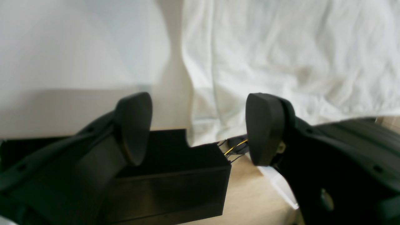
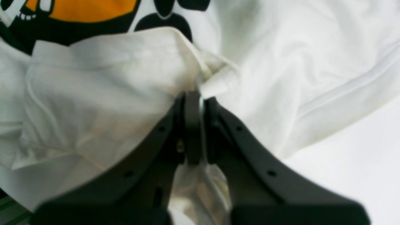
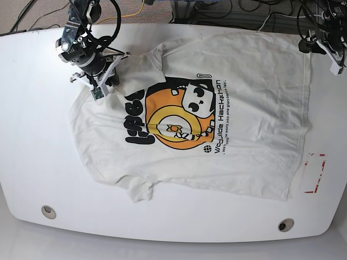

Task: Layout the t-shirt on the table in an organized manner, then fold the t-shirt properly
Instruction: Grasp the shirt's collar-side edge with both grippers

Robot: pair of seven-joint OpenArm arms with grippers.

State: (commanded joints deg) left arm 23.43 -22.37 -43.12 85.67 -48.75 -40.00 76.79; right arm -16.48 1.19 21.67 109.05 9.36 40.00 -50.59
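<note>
The off-white t-shirt [image 3: 217, 135] lies graphic-up on the white table [image 3: 38, 162], mostly spread out, its orange cartoon print [image 3: 173, 122] facing up. One sleeve by the far-left shoulder is bunched and folded over. My right gripper [image 3: 122, 58] is shut on that bunched fabric; in the right wrist view the fingers [image 2: 193, 125] pinch a fold of the t-shirt [image 2: 103, 87]. My left gripper [image 1: 200, 128] stands open and holds nothing, just off the table's far edge beside the shirt's hem corner [image 3: 303, 46]. The cloth [image 1: 281, 56] lies ahead of it.
Two grey grommet holes [image 3: 49, 211] [image 3: 286, 225] sit near the front edge. A red-outlined tape mark [image 3: 315, 173] lies at the right, beside the hem. Cables run behind the table's far edge [image 3: 227, 11]. A black box [image 1: 175, 175] sits under the left gripper.
</note>
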